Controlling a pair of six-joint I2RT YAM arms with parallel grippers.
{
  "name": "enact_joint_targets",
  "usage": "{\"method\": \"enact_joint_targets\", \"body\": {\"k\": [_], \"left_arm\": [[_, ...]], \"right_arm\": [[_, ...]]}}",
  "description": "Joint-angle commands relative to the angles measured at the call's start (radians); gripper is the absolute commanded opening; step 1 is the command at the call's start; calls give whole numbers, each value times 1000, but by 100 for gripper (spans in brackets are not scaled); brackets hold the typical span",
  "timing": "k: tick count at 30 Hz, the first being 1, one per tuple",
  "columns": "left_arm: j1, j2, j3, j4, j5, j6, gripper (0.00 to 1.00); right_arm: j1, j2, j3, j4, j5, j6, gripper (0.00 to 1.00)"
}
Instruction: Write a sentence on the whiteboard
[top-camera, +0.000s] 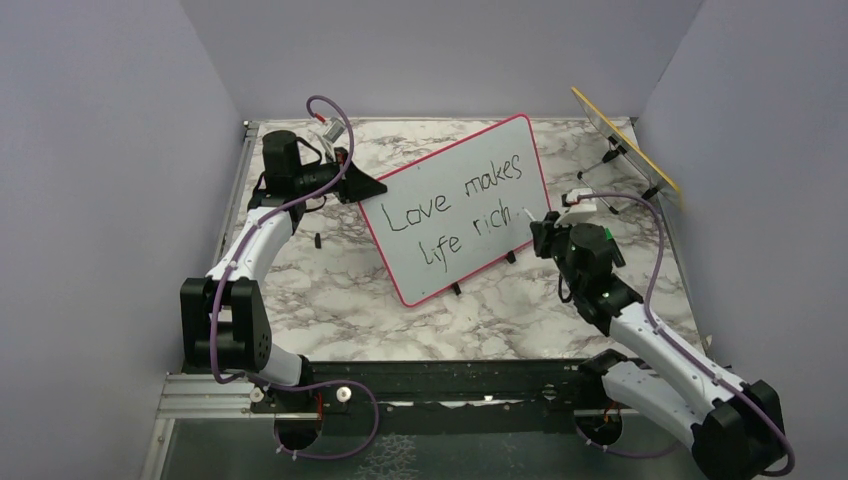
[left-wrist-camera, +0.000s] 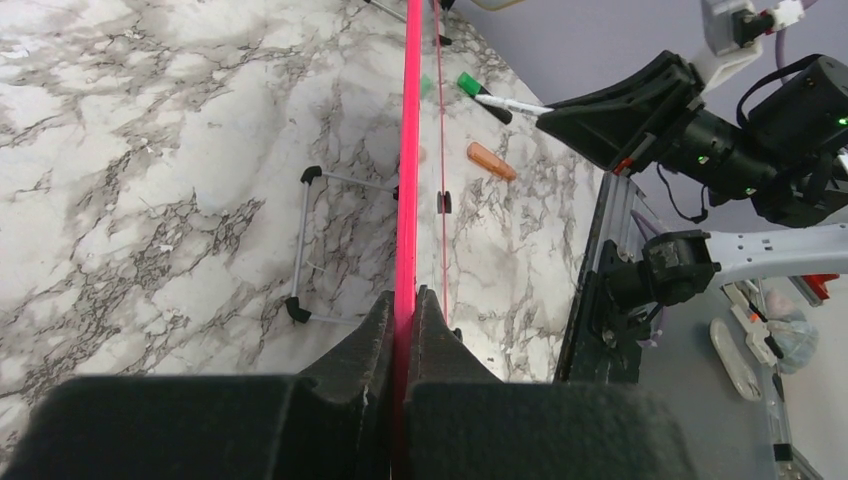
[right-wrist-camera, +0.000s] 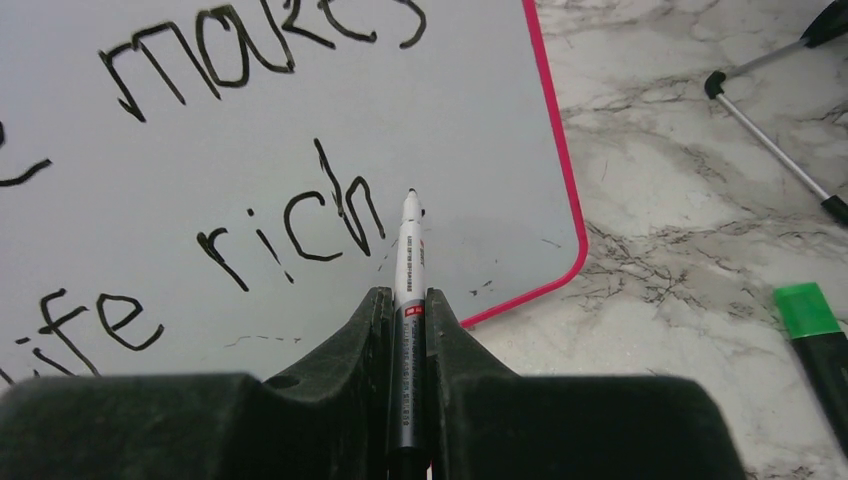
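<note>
Two lines of black marker writing, the sentence, read "Love makes" above "life rich" on the whiteboard. The board stands tilted on small black feet in the middle of the marble table, its long side running diagonally. The left gripper is clenched on the board's pink-red frame at its left end. The right gripper grasps a white marker, whose black tip sits just right of the "h" in "rich"; whether it touches the surface I cannot tell. A green-capped marker lies on the table right of the board, near an orange cap. Near the far right wall, a yellow-edged panel leans on a wire stand.
</note>
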Motion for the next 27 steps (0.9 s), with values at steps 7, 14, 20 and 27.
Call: {"method": "enact_joint_targets", "body": {"k": [7, 14, 20, 27], "left_arm": [[-1, -53, 68, -148, -200, -13, 35], [6, -112, 172, -303, -316, -18, 63], [22, -209, 213, -420, -513, 3, 99], [34, -335, 144, -491, -813, -13, 99]], "right_arm": [[-6, -191, 86, -156, 7, -39, 1], [-6, -251, 119, -217, 3, -63, 1], [-6, -290, 154, -258, 11, -89, 1], [-6, -316, 177, -299, 10, -112, 1]]}}
